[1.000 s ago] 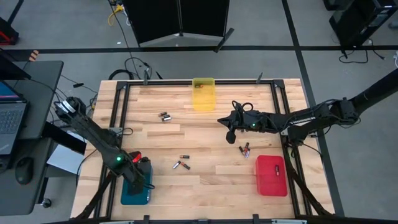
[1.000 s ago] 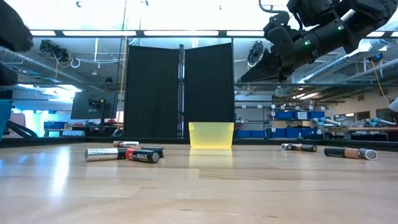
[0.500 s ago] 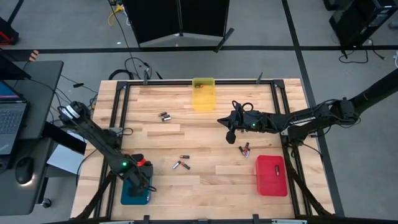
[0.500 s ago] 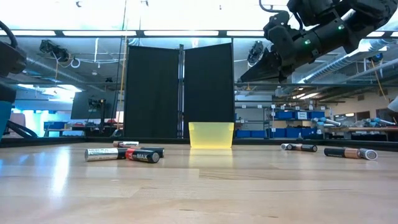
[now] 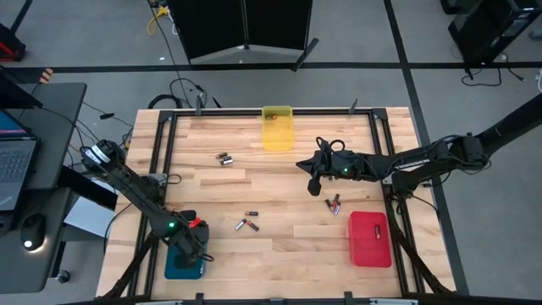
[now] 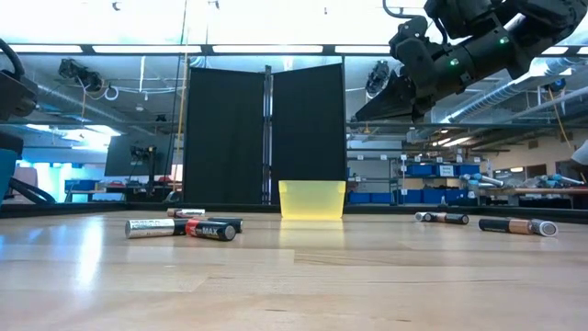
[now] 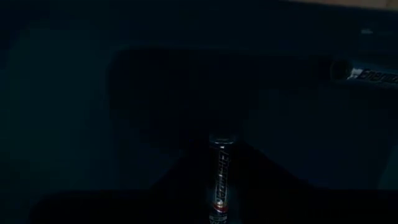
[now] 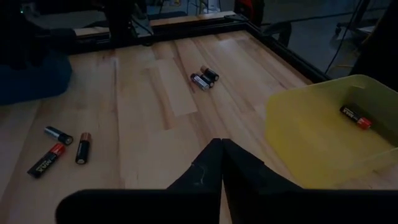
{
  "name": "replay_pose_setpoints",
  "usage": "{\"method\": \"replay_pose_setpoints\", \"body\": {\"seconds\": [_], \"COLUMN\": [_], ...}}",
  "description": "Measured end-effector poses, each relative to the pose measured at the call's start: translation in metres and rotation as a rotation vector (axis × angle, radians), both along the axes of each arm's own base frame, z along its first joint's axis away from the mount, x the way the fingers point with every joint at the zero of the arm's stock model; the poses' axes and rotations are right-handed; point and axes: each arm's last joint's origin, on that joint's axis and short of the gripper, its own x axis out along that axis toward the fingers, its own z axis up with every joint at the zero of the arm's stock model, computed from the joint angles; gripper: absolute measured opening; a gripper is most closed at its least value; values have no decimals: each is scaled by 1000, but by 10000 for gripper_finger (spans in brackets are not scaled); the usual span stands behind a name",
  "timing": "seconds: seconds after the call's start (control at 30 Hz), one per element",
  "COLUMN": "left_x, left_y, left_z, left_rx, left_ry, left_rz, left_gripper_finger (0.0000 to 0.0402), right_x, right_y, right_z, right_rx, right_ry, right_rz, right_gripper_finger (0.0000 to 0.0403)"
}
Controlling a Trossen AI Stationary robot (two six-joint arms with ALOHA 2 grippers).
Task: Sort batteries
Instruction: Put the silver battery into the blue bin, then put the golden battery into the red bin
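- Hovering over the blue tray (image 5: 174, 264) at the lower left of the high view, the left end effector (image 5: 197, 247) grasped a battery (image 7: 220, 177) between its fingers, seen lengthwise in the left wrist view.
- That view was almost black, looking down into the tray; a second cell (image 7: 367, 74) lay on the tray floor at the upper right of the frame.
- The step in hand appeared to be the drop into the blue tray. To do it well, the end effector should be well inside the rim, low, and open cleanly so the cell neither bounces out nor sticks to a finger.
- The right end effector (image 5: 314, 180) hung above the desk (image 5: 279, 246) right of centre, fingers clenched together and empty in the right wrist view.
- Loose batteries lay apart on the desk: a group (image 5: 224, 158) at upper centre, a group (image 5: 247, 224) at lower centre, and a group (image 5: 334, 204) just above the red tray (image 5: 370, 238).
- The yellow tray (image 5: 277, 129) at the top edge held one cell (image 8: 356, 116).
- A sensible next pick for the right arm would be the group nearest it.
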Motion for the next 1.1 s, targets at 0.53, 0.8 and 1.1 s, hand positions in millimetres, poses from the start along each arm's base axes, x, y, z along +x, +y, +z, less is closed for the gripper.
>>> {"method": "replay_pose_setpoints", "body": {"seconds": [0.53, 0.8, 1.1], "left_x": [1, 6, 10], "left_y": [-2, -6, -8], "left_z": [12, 26, 58], "left_rx": [18, 24, -5], "left_ry": [50, 37, -90], "left_rz": [8, 2, -17], "left_gripper_finger": [165, 158, 90], "right_x": [0, 1, 1], "right_y": [0, 0, 0], "right_z": [1, 2, 3], "right_rx": [1, 0, 1], "right_ry": [-9, -26, -30], "right_rz": [-1, -1, 6], "right_gripper_finger": [69, 80, 78]}}
